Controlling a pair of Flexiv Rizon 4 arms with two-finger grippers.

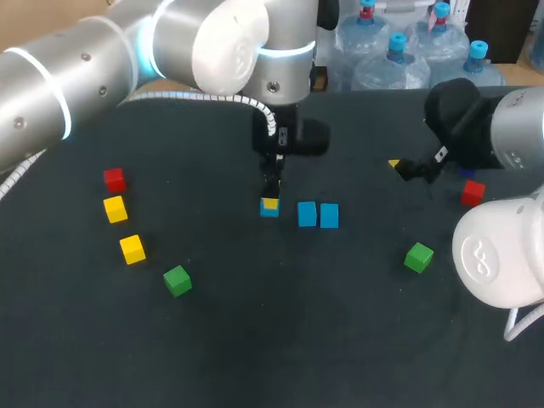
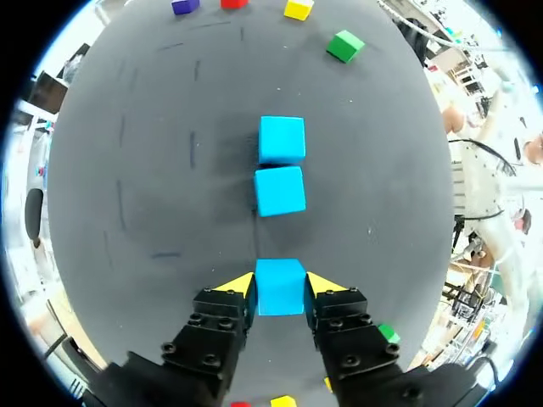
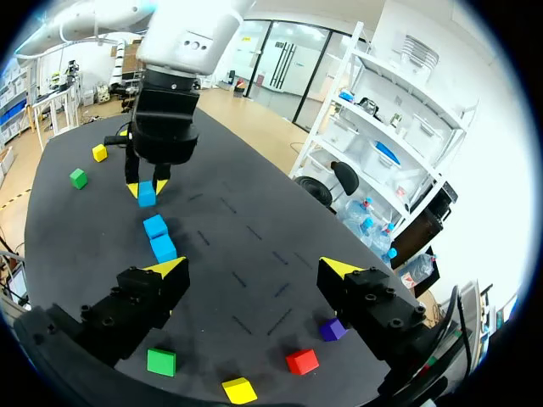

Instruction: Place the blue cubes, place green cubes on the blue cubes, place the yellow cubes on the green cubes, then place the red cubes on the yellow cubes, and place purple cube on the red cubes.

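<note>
Bare dark grey tabletop [image 1: 280, 348]

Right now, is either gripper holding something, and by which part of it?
The left gripper holds a blue cube by two opposite side faces, between its yellow tips. The right gripper is open and holds nothing.

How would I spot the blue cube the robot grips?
On the dark table, find the left gripper near the middle. The blue cube stands apart from the close-set pair of blue cubes beside it, and it alone is clasped between yellow fingertips.
</note>
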